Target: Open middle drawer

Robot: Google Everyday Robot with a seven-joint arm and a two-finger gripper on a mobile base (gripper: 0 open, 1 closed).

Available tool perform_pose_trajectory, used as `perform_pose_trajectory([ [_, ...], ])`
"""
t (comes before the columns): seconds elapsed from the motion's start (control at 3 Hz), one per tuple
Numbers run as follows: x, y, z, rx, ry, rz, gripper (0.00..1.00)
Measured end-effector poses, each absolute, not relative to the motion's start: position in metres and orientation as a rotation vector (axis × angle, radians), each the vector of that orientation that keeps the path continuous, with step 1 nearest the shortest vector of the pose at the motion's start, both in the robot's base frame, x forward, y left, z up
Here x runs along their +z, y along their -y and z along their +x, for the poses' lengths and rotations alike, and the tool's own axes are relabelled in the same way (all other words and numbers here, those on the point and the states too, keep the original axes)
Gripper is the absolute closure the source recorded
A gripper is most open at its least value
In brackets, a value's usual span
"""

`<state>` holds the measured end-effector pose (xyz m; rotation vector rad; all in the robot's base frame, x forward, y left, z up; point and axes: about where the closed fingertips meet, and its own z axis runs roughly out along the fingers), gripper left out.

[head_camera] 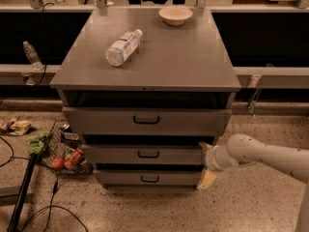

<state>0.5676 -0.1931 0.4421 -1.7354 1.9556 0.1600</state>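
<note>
The grey cabinet (159, 62) has three drawers stacked in front. The middle drawer (116, 154) is the medium-width grey front with a small black bar handle (148, 154); it sits about flush between the other two. My gripper (204, 164), on a white arm (260, 154) reaching in from the right, is at the right end of the middle drawer front. Its cream fingers (207, 179) are spread one above the other, open and empty, with the upper one by the drawer's right corner.
The top drawer (106, 121) and the bottom drawer (120, 178) are above and below. A plastic bottle (123, 47) and a bowl (175, 14) lie on the cabinet top. A wire basket of items (60, 151) and cables (29, 187) are on the floor at left.
</note>
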Motion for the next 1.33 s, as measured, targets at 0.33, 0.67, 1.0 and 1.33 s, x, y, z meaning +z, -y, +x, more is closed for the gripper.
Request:
perform_pose_trajectory([
  [0.33,0.429,0.184,0.58,0.184,-1.935,-1.738,0.0],
  [0.67,0.428,0.182,0.596,0.174,-1.909,-1.742,0.18],
  [1.0,0.428,0.175,0.607,0.193,-1.872,-1.747,0.41],
  [1.33,0.432,0.169,0.605,0.247,-1.864,-1.742,0.72],
])
